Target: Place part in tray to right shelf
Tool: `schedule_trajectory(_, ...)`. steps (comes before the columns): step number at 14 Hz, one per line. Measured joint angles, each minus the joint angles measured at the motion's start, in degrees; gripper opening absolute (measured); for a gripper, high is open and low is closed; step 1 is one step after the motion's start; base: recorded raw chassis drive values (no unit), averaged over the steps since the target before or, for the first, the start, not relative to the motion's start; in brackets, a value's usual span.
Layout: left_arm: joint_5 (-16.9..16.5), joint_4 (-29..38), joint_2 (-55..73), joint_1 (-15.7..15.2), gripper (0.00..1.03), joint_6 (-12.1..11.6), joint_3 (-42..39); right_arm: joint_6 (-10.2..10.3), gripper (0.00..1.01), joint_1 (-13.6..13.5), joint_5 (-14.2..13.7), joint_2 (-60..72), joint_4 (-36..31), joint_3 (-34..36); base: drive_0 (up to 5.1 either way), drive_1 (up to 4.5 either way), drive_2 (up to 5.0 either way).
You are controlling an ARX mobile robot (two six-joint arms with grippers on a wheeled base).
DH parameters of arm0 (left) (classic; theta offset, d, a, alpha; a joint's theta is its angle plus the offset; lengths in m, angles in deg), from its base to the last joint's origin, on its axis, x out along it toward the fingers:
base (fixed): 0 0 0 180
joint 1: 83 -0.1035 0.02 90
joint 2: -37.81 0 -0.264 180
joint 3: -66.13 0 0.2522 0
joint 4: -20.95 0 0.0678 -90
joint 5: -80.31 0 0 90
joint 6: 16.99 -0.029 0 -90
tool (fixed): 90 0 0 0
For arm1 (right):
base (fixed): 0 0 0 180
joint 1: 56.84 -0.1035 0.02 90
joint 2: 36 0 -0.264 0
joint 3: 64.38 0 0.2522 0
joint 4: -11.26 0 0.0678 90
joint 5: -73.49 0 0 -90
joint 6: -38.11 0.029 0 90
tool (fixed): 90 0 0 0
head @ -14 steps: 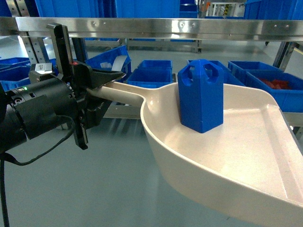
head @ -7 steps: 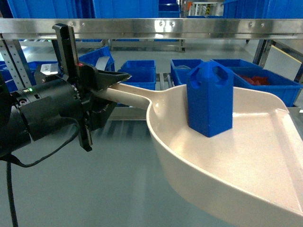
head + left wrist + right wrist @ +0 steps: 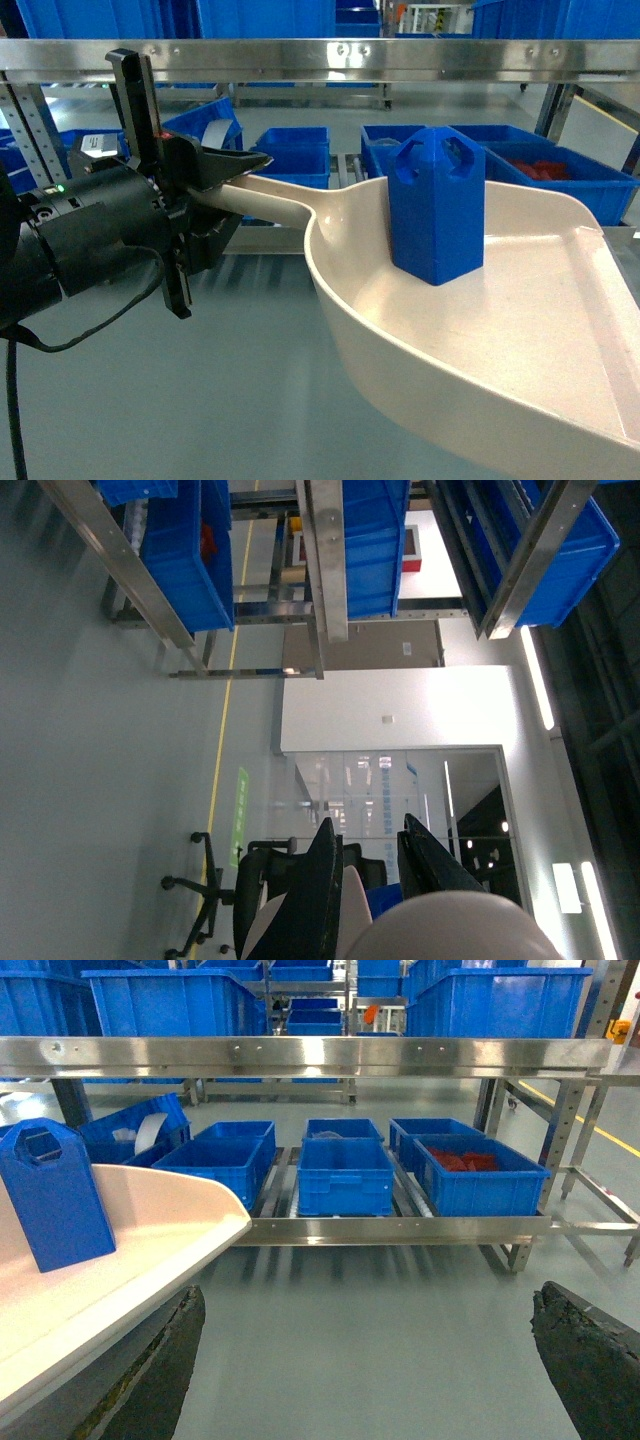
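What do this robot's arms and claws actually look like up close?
The left gripper is matte black with pointed fingers, on a thick black cylindrical wrist carrying a small green light, a white label and a loose black cable. The right gripper's fingers are black with rough, worn-looking pads.

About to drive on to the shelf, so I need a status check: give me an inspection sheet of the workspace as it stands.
Surface: no table; bare grey floor under the tray.
Job's things: part stands upright in the tray, near its rim on the handle side. Right shelf ahead, steel rail at the front.
Clutter: blue crates on the low shelf level, one with red items.
Grippers: left gripper shut on the tray handle; right gripper open, its fingers wide apart and empty.
Cables: black cable loops under the left arm.
Surroundings: office chairs and a glass partition in the left wrist view.
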Motion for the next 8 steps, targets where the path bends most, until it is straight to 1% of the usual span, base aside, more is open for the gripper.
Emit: schedule_trajectory(8, 0.02, 0.0, 0.0, -0.11, 0.13, 0.0, 0.0, 0.04, 0.98, 0.0, 0.04, 0.0, -0.02, 0.0, 0.0, 0.0, 0.0)
